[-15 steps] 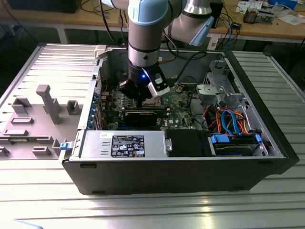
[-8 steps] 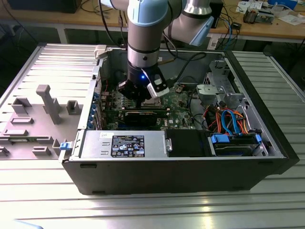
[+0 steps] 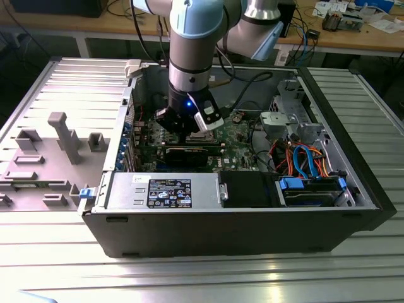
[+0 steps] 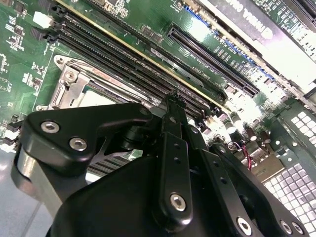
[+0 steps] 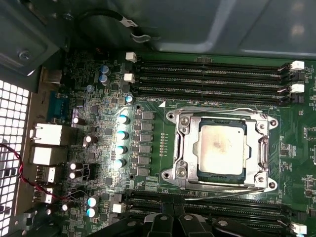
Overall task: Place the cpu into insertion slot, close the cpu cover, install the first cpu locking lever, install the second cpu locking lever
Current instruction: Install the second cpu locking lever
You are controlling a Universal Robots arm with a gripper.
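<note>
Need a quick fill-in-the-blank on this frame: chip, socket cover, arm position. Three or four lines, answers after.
1. In the first wrist view the chip sits inside the ___.
2. The silver cover lies ___ around the chip, whose top shows through its window.
3. In the exterior view the end effector hangs inside the open computer ___.
4. The long black memory slots beside the socket are ___.

Missing words: socket; closed; case; empty
</note>
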